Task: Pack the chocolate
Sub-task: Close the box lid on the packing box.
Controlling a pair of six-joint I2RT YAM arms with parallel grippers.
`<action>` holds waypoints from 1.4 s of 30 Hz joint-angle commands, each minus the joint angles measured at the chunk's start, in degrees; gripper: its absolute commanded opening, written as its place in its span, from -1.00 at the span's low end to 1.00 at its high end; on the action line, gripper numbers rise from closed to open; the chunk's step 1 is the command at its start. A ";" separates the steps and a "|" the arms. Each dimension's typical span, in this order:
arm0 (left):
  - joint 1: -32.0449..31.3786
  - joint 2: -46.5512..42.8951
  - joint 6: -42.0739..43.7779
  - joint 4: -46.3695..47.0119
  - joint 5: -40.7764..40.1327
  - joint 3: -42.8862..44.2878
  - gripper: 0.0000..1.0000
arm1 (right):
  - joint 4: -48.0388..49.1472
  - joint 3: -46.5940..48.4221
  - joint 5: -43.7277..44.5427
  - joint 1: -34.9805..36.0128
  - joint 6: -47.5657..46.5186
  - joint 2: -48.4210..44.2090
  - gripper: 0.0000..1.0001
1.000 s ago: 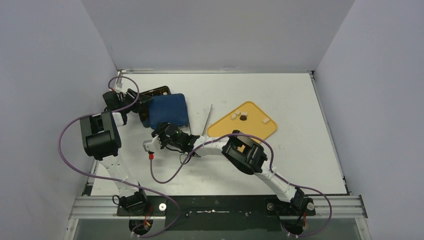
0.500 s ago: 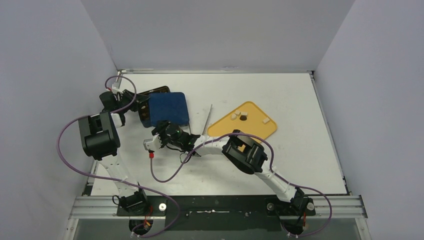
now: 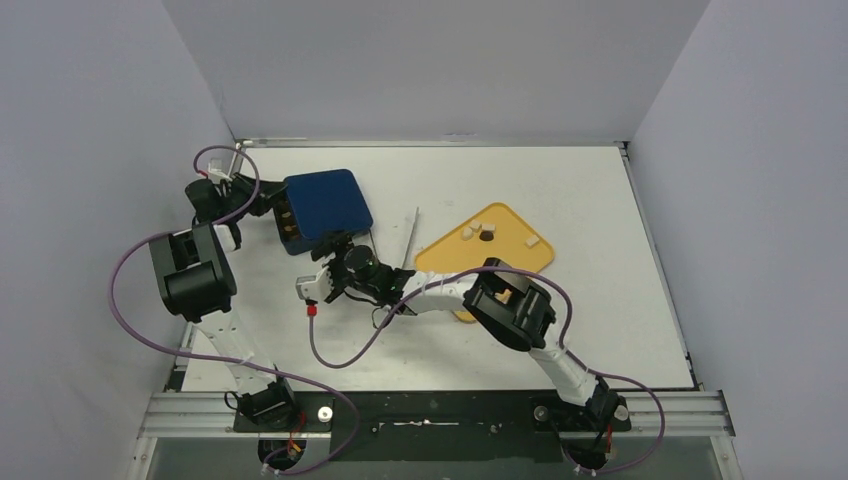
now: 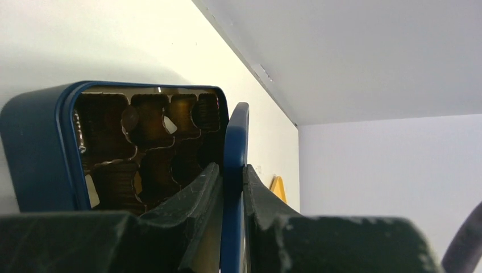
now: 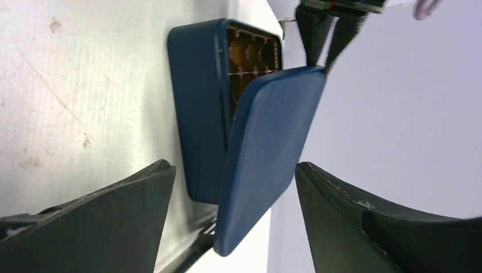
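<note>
Small chocolate pieces lie on the yellow tray (image 3: pixel 520 262): cream ones (image 3: pixel 477 225) (image 3: pixel 531 240) and a dark one (image 3: pixel 487 236). A blue box (image 5: pixel 199 114) with a brown cupped liner (image 4: pixel 142 148) rests at the back left. Its blue lid (image 3: pixel 322 200) hangs tilted over it. My left gripper (image 4: pixel 233 176) is shut on the lid's edge (image 4: pixel 236 136). My right gripper (image 5: pixel 233 166) stands open at the lid's near end (image 5: pixel 273 153), its fingers (image 5: pixel 142 199) clear of the lid on both sides.
Long metal tongs (image 3: pixel 410 235) lie on the table between the box and the tray. The left wall is close behind the left arm (image 3: pixel 190 275). The right arm's forearm (image 3: pixel 505 305) stretches over the tray's near corner.
My right gripper has opened and let go of the lid. My left gripper closed on the lid's edge and carried it toward the back left, over the box.
</note>
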 commanded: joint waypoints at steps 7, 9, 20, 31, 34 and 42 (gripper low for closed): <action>3.81 -0.29 7.72 -11.27 0.46 6.66 -1.00 | 3.93 -2.21 -12.01 -5.60 23.62 -14.21 0.67; 4.17 0.08 9.87 -14.50 0.22 7.98 -1.00 | 5.51 -1.98 -14.00 -7.98 31.72 -14.56 0.67; 5.14 1.55 19.49 -26.99 -2.01 12.85 -1.00 | 1.35 10.87 -14.38 -19.34 78.14 -5.05 0.38; 5.24 3.25 26.51 -38.47 -8.21 18.28 -0.99 | -4.54 18.56 -14.97 -21.36 91.20 2.92 -0.07; 5.10 3.30 25.11 -36.85 -8.49 18.07 -0.93 | -4.65 18.50 -14.91 -21.41 92.28 3.87 -0.16; 4.89 3.96 25.46 -38.64 -10.60 20.49 -0.51 | -6.10 21.04 -15.28 -21.37 94.72 6.68 -0.21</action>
